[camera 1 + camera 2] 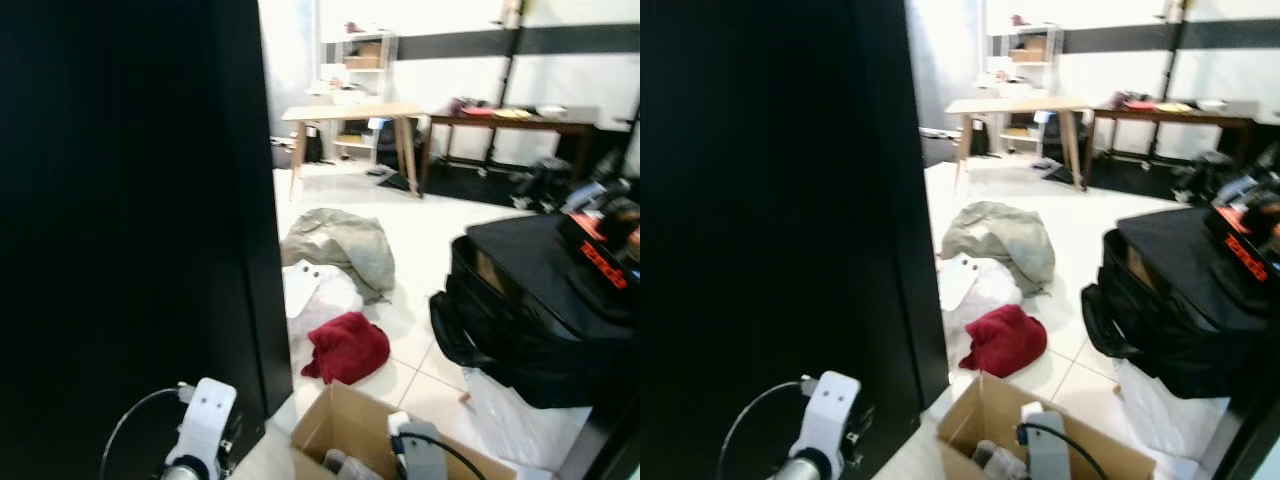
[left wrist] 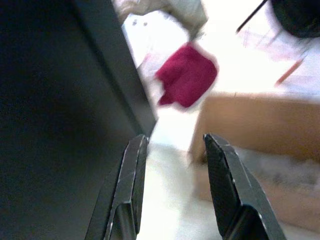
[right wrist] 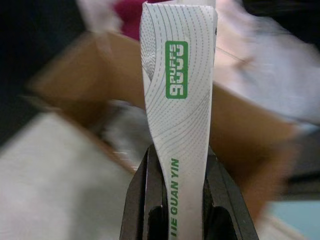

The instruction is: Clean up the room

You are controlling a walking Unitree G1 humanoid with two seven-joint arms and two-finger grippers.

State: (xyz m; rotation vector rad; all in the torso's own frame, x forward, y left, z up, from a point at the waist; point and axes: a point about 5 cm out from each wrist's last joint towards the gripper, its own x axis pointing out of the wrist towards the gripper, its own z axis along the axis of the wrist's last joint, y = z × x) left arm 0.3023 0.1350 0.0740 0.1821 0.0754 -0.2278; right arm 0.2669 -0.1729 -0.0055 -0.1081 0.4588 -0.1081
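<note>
Panel [image 1: 120, 200]: black, tall, at the left, its edge beside the box.
Left tool [image 2: 172, 165]: released, fingers apart with nothing between them, low over the pale floor [image 1: 440, 230] between panel and box.
Grey cloth [image 1: 340, 245]: heaped on the floor, beyond the white bag.
White bag [image 1: 315, 290]: lying just beside the red cloth.
Red cloth [image 1: 347, 347]: crumpled on the floor behind the box.
Box [image 1: 335, 420]: cardboard, open, some items inside.
Right tool [image 3: 177, 170]: clenched on a white packet [image 3: 177, 75] with green print, held over the box.
Black bag [image 1: 530, 310]: on the floor at the right.
</note>
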